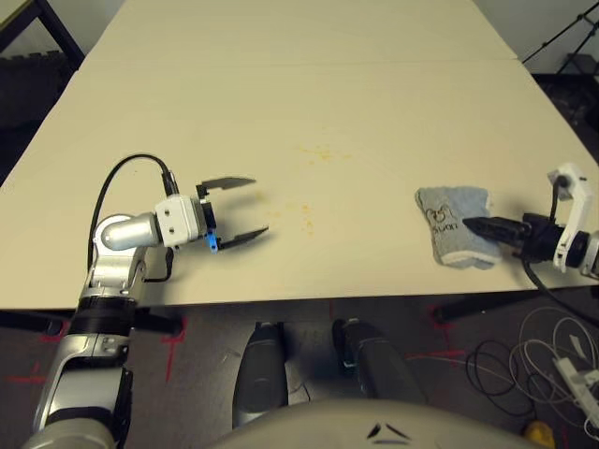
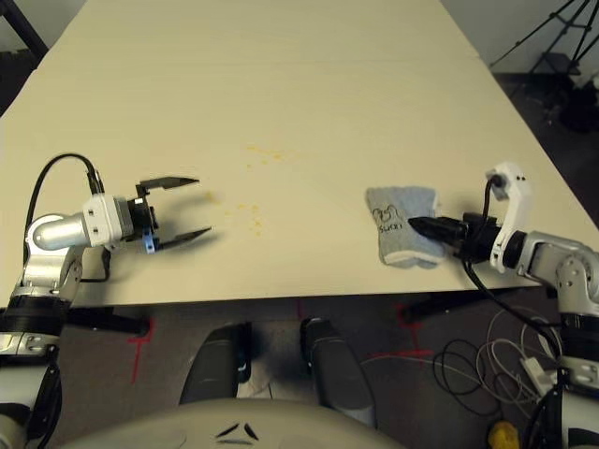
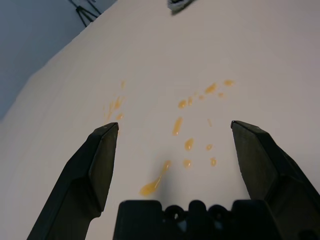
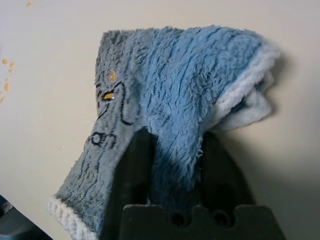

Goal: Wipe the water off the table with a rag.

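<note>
Risk, grip: my right gripper (image 1: 485, 226) has pinched only a ridge of the rag (image 1: 453, 224); in the right wrist view the terry bunches between the two fingers while the rest lies loose; I judge a sideways drag could pull the fold free and leave the cloth behind.
Risk, smearing: the water (image 1: 318, 154) lies in two loose clusters of orange specks; a bunched rag offers a narrow face, so one pass may spread droplets rather than lift them; the cloth already carries a few orange flecks by its logo.
Risk, left arm: my left gripper (image 1: 234, 210) sits just left of the nearer droplets (image 3: 186, 144); a sweep leftward from the rag could run into it if I leave it there.
Right arm pose: forearm low over the right near edge of the table (image 1: 281, 84); fingers point left, closed on the rag's right side.
Left arm pose: elbow at the near left edge; forearm reaching right; fingers spread wide, holding nothing, aimed at the spill.
Rag position: right near part of the table, well right of both clusters.
Water position: one cluster near centre, one farther back.
</note>
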### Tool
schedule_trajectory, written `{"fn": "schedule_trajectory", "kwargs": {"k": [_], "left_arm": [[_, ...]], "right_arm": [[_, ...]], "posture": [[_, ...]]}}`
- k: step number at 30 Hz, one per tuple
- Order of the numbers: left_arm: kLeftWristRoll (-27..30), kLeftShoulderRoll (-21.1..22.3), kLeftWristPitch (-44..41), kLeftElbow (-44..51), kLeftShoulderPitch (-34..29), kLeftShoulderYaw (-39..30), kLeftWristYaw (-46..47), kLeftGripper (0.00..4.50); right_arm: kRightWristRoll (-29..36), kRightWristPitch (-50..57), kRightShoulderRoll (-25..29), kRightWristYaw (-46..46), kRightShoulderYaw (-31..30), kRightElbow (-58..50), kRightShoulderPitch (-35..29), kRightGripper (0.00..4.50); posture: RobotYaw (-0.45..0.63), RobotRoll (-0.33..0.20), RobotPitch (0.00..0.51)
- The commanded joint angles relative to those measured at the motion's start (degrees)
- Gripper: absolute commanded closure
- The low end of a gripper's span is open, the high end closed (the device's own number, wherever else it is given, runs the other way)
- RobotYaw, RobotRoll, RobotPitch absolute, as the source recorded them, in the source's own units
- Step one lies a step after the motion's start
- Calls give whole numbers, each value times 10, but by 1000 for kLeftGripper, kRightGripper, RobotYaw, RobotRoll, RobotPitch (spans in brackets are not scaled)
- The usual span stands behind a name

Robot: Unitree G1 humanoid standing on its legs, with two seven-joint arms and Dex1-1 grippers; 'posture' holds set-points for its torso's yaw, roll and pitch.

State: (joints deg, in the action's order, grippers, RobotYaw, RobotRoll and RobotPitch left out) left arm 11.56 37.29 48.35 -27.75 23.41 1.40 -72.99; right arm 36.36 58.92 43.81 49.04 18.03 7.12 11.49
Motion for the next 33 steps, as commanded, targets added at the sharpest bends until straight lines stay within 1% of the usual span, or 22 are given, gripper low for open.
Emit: {"fn": "schedule_trajectory", "kwargs": {"k": [1, 4, 9, 15, 19, 22, 26, 30, 33], "left_arm": [[-16, 11, 67, -34, 23, 25, -12, 0], [-12, 13, 91, -55, 36, 37, -12, 0], [-3, 12, 95, -64, 37, 45, -3, 0], [4, 15, 87, -62, 29, 47, 6, 0], [5, 19, 84, -59, 24, 46, 13, 0], [6, 22, 82, -55, 17, 46, 17, 0], [5, 23, 79, -54, 13, 47, 26, 0], [5, 28, 72, -51, 10, 43, 33, 0], [6, 34, 76, -55, 4, 42, 34, 0]], "right_arm": [[-8, 11, -9, -8, -24, 15, -7, 4395], [-9, 7, -9, -8, -23, 14, -7, 4456], [4, 3, -12, -1, -9, 10, 3, 4456], [83, 42, -34, 11, 30, -43, 45, 4456], [116, 72, -45, -6, 23, -74, 76, 4456], [124, 85, -59, -21, 1, -94, 97, 4456], [119, 103, -83, -41, -44, -115, 111, 4456], [94, 100, -114, -68, -99, -113, 118, 4456], [62, 82, -141, -86, -145, -99, 125, 4456]], "posture": [[182, 0, 202], [182, 0, 203], [180, 0, 204], [183, 0, 203], [189, 0, 203], [189, 0, 203], [199, 0, 200], [211, 0, 200], [227, 0, 197]]}}
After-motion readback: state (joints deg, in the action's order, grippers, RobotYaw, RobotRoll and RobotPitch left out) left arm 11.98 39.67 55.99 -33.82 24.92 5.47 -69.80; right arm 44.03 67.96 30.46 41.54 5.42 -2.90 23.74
